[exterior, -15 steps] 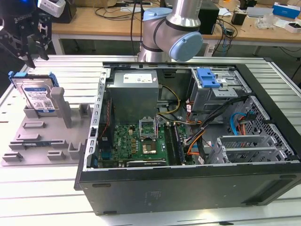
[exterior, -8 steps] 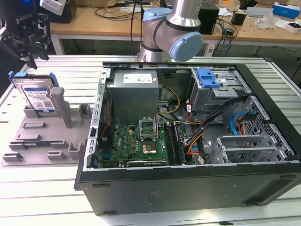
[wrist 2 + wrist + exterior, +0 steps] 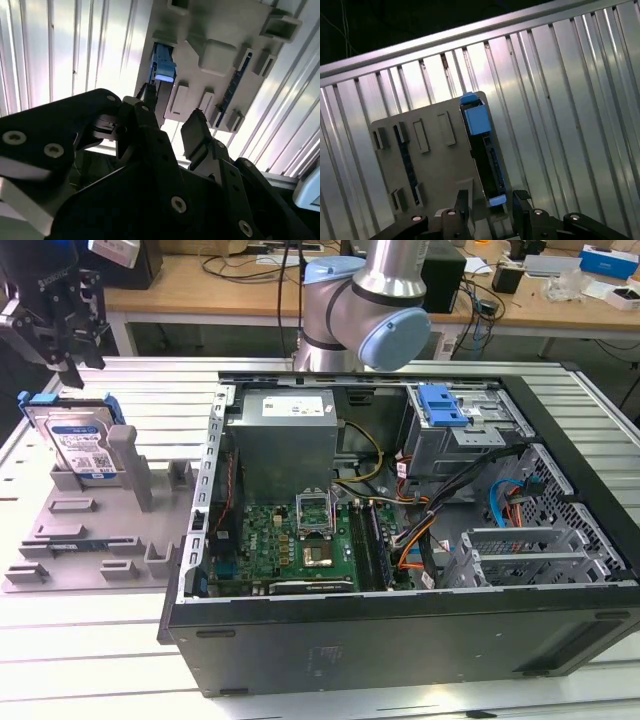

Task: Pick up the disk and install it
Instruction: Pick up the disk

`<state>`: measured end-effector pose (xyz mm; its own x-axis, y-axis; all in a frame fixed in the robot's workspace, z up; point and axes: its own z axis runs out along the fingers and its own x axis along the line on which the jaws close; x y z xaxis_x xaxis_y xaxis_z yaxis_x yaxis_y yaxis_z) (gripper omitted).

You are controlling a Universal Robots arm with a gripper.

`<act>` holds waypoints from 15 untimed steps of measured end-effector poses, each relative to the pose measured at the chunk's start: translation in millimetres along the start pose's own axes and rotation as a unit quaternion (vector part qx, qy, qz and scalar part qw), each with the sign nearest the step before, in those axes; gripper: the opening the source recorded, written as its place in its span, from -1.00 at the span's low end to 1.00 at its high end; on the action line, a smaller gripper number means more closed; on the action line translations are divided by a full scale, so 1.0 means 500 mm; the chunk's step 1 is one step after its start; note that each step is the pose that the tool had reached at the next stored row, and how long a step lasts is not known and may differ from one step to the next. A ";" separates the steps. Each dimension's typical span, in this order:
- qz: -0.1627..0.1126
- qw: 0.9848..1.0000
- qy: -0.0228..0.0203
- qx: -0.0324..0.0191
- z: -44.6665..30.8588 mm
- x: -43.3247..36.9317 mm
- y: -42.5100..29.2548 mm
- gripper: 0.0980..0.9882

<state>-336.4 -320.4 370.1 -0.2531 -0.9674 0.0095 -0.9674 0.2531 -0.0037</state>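
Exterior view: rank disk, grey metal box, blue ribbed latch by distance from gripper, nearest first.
1. disk: standing in the grey fixture just below the gripper, at the exterior view's left.
2. grey metal box: inside the case, centre-left of that view.
3. blue ribbed latch: farther toward the exterior view's right.

Open computer case [image 3: 400, 640] beside grey holder [image 3: 88, 536].

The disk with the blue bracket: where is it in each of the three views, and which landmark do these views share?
Exterior view: the disk stands upright in the grey fixture, at the exterior view's left, below the gripper.
First wrist view: the disk is seen edge-on, along the fixture's rim.
Second wrist view: the disk's blue end shows at the fixture's rim.
Shared landmark: the grey fixture.
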 end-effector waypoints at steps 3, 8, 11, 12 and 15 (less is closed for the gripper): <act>-0.036 0.999 0.010 0.003 0.000 0.000 0.000 -0.14; -0.057 0.998 0.014 0.004 0.001 -0.004 0.001 -0.14; -0.058 0.998 0.014 0.004 0.001 -0.008 0.001 -0.14; -0.061 0.998 0.014 0.004 0.002 -0.012 0.003 -0.14; -0.075 0.997 0.014 0.005 0.003 -0.026 0.006 -0.14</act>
<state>-336.2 -307.2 368.3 -0.1057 -0.9936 0.0389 -0.9944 0.1054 -0.0098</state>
